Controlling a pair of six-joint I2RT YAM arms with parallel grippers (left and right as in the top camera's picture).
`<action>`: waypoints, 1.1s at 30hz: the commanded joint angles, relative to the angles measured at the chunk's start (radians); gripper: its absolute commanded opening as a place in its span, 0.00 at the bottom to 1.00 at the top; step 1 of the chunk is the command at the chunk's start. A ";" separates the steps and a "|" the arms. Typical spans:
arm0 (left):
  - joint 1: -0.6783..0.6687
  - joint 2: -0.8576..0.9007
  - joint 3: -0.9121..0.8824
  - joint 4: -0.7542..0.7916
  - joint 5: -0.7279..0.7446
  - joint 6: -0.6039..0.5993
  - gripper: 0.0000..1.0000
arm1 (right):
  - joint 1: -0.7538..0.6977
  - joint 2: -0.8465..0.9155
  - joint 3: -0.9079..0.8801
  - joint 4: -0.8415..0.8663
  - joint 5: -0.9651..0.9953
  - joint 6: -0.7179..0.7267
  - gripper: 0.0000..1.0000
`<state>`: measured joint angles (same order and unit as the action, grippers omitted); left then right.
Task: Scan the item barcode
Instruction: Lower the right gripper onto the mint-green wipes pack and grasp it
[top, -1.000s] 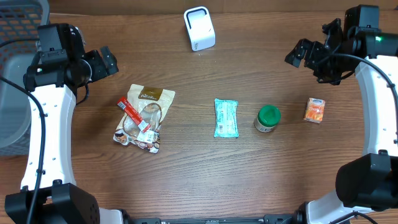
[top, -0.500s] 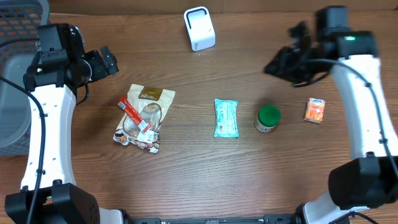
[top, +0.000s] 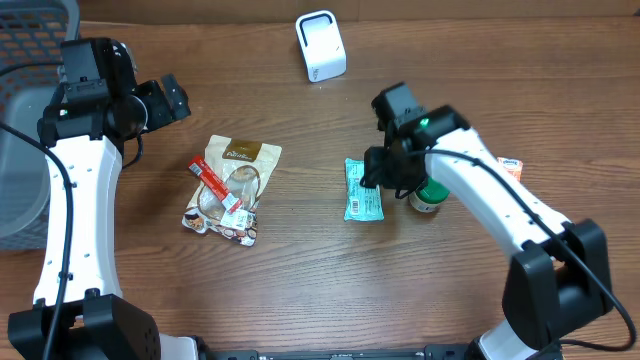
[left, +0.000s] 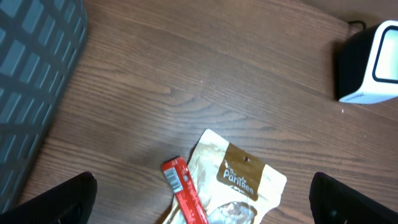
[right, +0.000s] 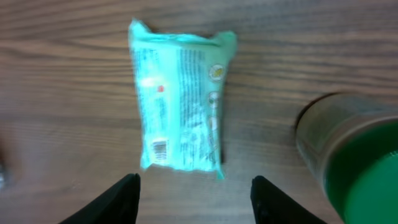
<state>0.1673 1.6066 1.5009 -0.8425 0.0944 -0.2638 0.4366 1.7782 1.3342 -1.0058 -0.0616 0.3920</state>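
1. One teal flat plastic packet (top: 363, 189) lies mid-table with its barcode (right: 160, 148) facing up. The right gripper (right: 196, 199) hangs over its 2 o'clock edge, jaws partly apart and empty.
2. One green-lidded jar (top: 431, 190) stands just at the packet's 3 o'clock, with one orange carton (top: 510, 168) beyond it.
3. One white box scanner (top: 320, 45) sits at 12 o'clock.
4. One brown snack pouch (top: 240, 160) with one red stick packet (top: 215, 185) on it lies at 9 o'clock.
5. The left gripper (top: 172, 98) is at 10 o'clock, jaws wide and empty.

Right tool (right: 194, 194) swung over the teal packet (right: 180, 102)
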 joint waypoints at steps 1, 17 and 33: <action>0.002 -0.010 0.025 0.002 0.007 -0.013 1.00 | 0.002 0.001 -0.102 0.097 0.041 0.031 0.61; 0.002 -0.010 0.025 0.002 0.007 -0.013 1.00 | 0.031 0.001 -0.303 0.404 -0.307 0.119 0.54; 0.002 -0.010 0.025 0.002 0.007 -0.013 1.00 | 0.211 -0.013 -0.236 0.455 -0.318 0.142 0.59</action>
<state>0.1673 1.6066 1.5009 -0.8410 0.0944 -0.2638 0.6758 1.7798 1.0439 -0.5282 -0.3603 0.5426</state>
